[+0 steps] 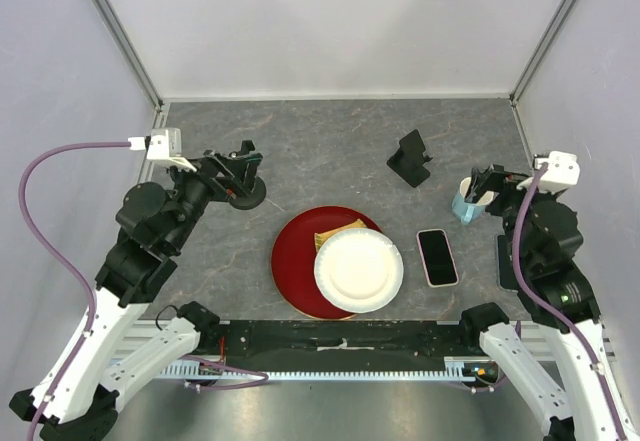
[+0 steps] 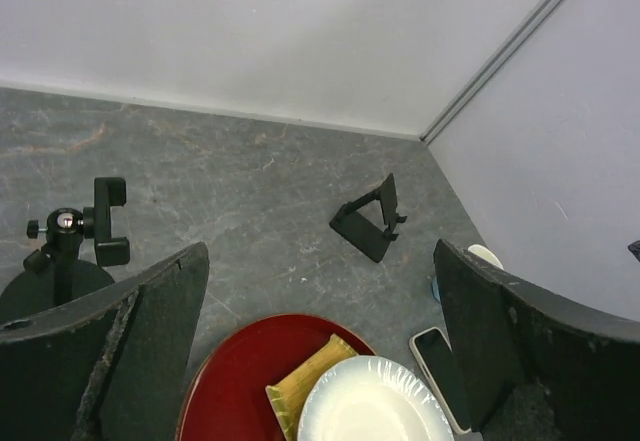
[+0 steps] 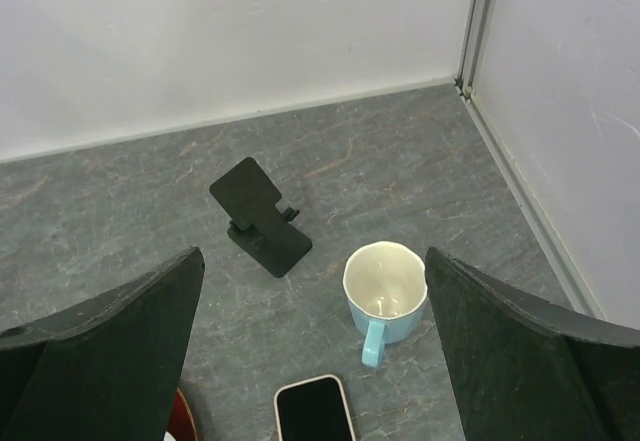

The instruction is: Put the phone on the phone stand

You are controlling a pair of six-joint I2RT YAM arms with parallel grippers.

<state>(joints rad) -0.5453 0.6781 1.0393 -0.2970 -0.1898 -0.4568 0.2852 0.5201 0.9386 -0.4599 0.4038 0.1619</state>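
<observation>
Top external: phone flat near counter front edge; likely stiff, slick, thin, so pinch across long rims; left fingers, right fingers spread, empty.

I count one phone; one phone stand; one blue mug; one red plate; one white plate, so two plates; one yellow pad; one small tripod with a clamp; one grey table.
</observation>
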